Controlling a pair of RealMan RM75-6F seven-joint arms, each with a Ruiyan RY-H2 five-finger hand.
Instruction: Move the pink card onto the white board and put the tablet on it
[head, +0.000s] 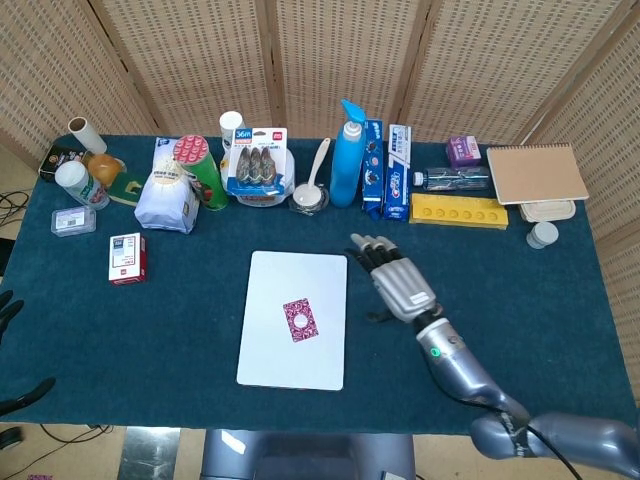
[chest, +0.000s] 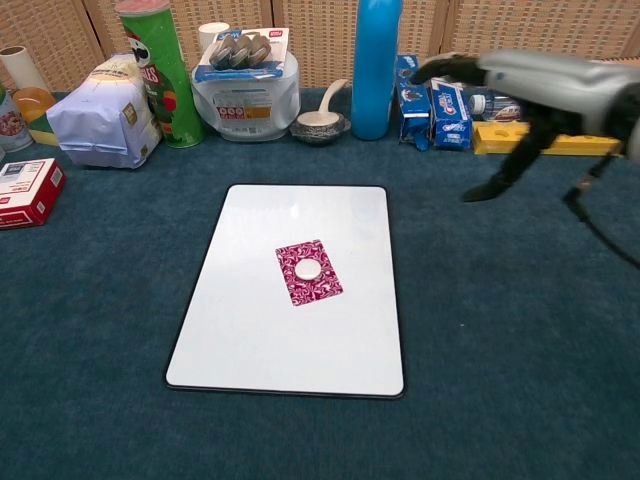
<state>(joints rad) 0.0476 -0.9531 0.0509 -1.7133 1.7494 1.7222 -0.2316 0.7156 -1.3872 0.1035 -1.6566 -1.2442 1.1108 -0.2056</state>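
Note:
The pink patterned card (head: 299, 319) (chest: 308, 271) lies flat near the middle of the white board (head: 273, 350) (chest: 250, 330). A small round white tablet (chest: 307, 269) sits on the card's centre. My right hand (head: 393, 278) (chest: 500, 110) hangs open above the blue cloth to the right of the board, fingers spread, holding nothing. At the far left edge of the head view, dark fingertips (head: 8, 304) of my left hand just show; how they stand is unclear.
Along the back stand a flour bag (head: 166, 199), a green crisp can (head: 200, 170), a blister pack (head: 257, 160), a bowl with spoon (head: 310, 195), a blue bottle (head: 348, 155), toothpaste boxes (head: 398, 170), a yellow tray (head: 458, 212) and a notebook (head: 535, 173). A red box (head: 127, 258) lies left.

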